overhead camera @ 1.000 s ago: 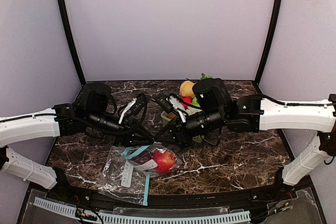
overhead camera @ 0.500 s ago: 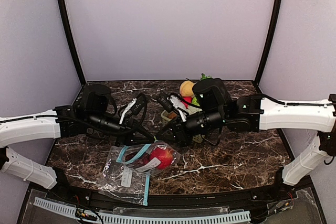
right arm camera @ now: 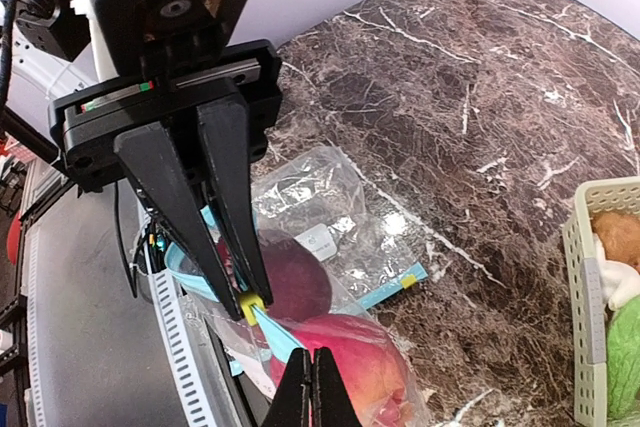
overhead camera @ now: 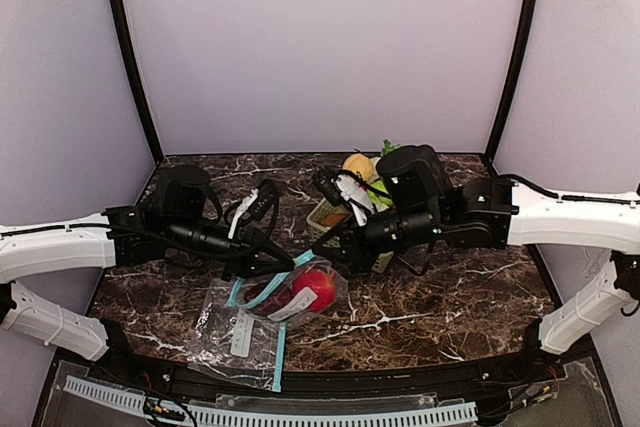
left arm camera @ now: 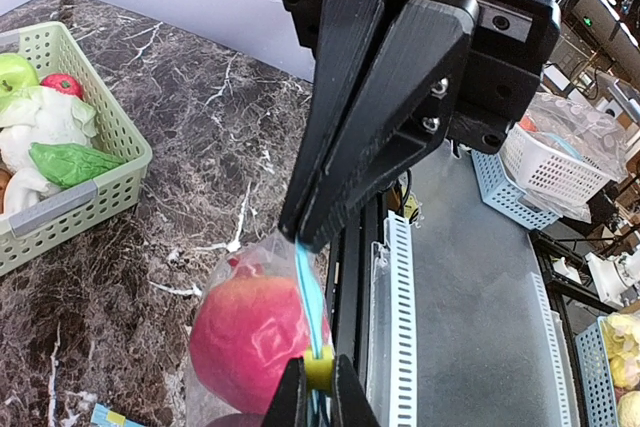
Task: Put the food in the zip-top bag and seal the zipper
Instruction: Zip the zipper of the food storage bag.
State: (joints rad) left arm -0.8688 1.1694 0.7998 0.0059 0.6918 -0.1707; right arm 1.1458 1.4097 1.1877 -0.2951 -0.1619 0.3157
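Observation:
The zip-top bag is raised at its mouth between my two grippers. Inside it are a red fruit, also seen as the pink-red fruit, and a darker red fruit. My left gripper is shut on the yellow zipper slider. The right gripper is shut on the blue zipper strip a short way along from the slider. More food stays in the pale green basket: white cauliflower, a green apple and a small red piece.
A second clear bag with a white label lies flat on the marble under and left of the raised one, its blue strip near the front edge. The basket stands behind the grippers. A white slotted rail runs along the table's front.
My left gripper has closed on the yellow slider. The right gripper has drawn the bag mouth taut, and the right arm has shifted slightly right; the red fruit rolled with the bag.

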